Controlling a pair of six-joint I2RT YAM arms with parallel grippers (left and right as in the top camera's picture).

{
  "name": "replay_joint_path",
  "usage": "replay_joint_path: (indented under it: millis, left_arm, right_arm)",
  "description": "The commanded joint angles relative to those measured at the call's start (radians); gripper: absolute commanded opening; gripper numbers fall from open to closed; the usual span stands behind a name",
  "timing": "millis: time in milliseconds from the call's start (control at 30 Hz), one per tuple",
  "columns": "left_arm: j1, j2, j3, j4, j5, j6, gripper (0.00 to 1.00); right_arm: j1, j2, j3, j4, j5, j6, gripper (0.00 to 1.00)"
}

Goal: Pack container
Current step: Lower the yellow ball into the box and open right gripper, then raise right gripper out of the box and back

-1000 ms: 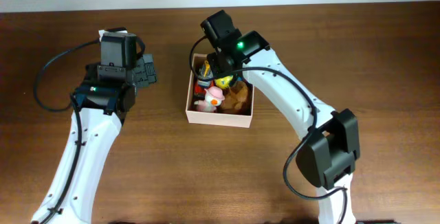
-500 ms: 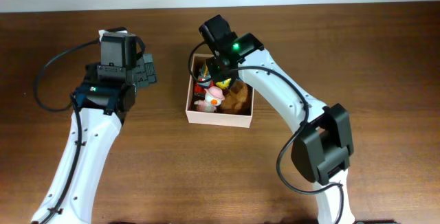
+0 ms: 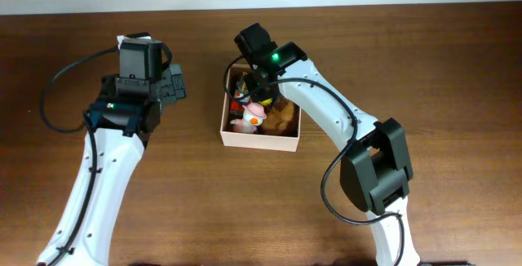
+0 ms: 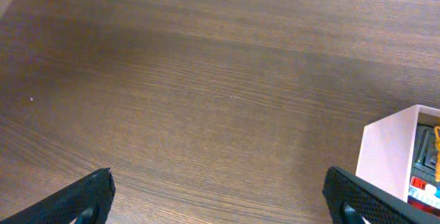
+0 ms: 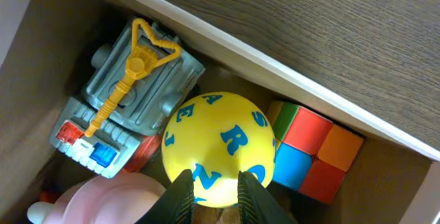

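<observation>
My right gripper (image 5: 212, 183) is clamped narrow on the near edge of the yellow ball (image 5: 216, 141), holding it inside the container (image 3: 259, 141) at its back, above the grey truck (image 5: 130, 93) and the colour cube (image 5: 309, 148), with a pink toy (image 5: 117, 196) just nearer. My left gripper (image 4: 220, 196) hangs left of the container over bare table, fingers wide apart and holding nothing. I judge this the placing step: next I should part my right fingers so the ball settles between truck and cube, then rise straight up clear of the back wall.
</observation>
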Motion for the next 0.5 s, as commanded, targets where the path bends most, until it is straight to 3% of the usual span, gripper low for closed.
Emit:
replay_joint_path:
  millis: [0,467]
  left_arm:
    - [-0.002,0.003,0.006,0.000,-0.014,-0.016,0.99]
    - [-0.002,0.003,0.006,0.000,-0.014,-0.016,0.99]
  right_arm:
    - [-0.003,0.007,0.016,-0.003,-0.006,0.007,0.25]
    - [-0.018,0.054,0.016,-0.006,-0.006,0.011,0.25]
